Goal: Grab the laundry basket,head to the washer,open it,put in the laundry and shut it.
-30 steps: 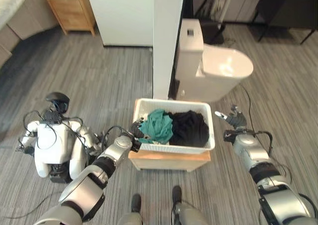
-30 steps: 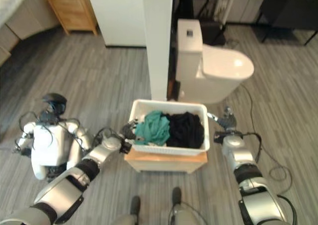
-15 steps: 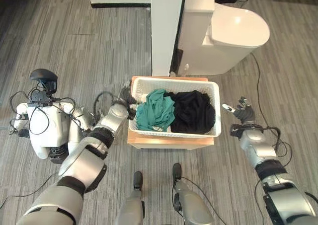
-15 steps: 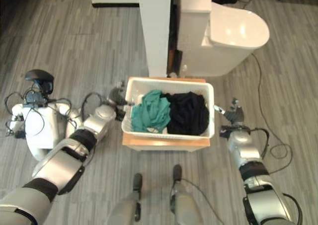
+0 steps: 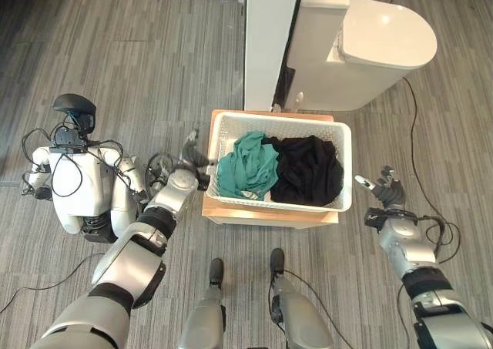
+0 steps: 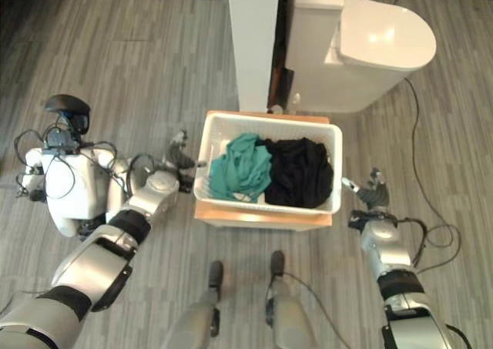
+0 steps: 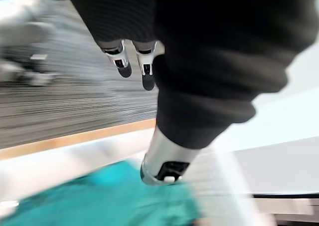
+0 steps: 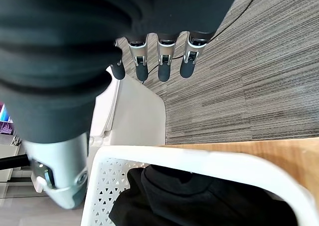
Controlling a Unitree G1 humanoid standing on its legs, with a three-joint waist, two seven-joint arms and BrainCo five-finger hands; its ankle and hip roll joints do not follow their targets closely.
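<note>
1. A white laundry basket (image 5: 339, 145) sits on a low wooden stand (image 5: 269, 213) beside a toilet (image 5: 370, 45), holding a green garment (image 5: 248, 170) and a black garment (image 5: 310, 170).
2. The robot's left hand (image 5: 190, 158) reaches the basket's left rim, fingers straight; the right hand (image 5: 383, 187) hovers just beside the right rim, fingers spread and empty.
3. The perforated plastic looks stiff and light and the clothes soft, so the two short end rims are likely the best holds.
</note>
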